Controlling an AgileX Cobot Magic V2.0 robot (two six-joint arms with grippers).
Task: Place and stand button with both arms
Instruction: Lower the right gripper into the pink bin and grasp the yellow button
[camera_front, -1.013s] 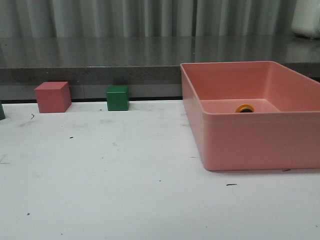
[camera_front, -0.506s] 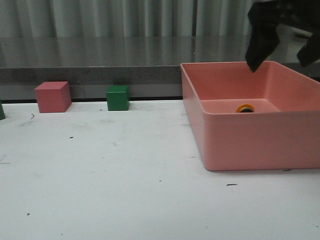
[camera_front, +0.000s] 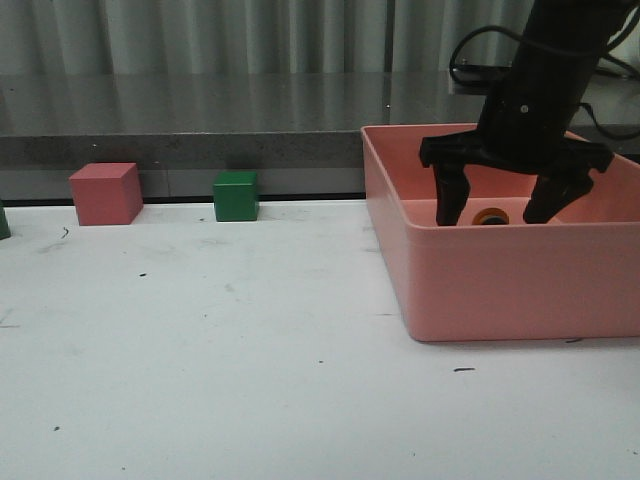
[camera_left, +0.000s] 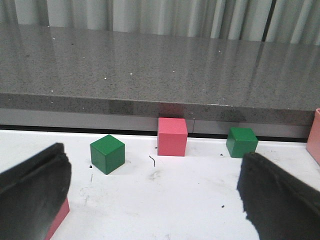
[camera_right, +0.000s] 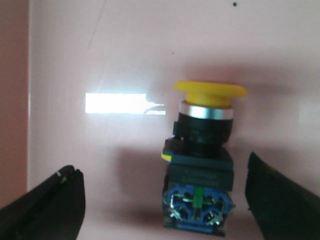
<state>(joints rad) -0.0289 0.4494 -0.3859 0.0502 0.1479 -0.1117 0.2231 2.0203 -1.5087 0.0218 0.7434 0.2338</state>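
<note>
The button (camera_right: 202, 160) lies on its side on the floor of the pink bin (camera_front: 480, 290), yellow cap pointing away from the camera wrist and clear-bluish base toward it. In the front view its yellow cap (camera_front: 490, 216) and part of its dark body show over the bin wall. My right gripper (camera_front: 505, 212) hangs open inside the bin, one finger on each side of the button, not touching it; it also shows in the right wrist view (camera_right: 167, 200). My left gripper (camera_left: 155, 200) is open and empty above the white table, out of the front view.
A pink cube (camera_front: 105, 193) and a green cube (camera_front: 236, 195) stand at the back of the table by the grey ledge. The left wrist view shows a second green cube (camera_left: 107, 153) and a pink object's edge (camera_left: 57, 220) by the left finger.
My right arm has come down from the upper right into the bin, and its open fingers now straddle the button. The button and the cubes have not moved.
</note>
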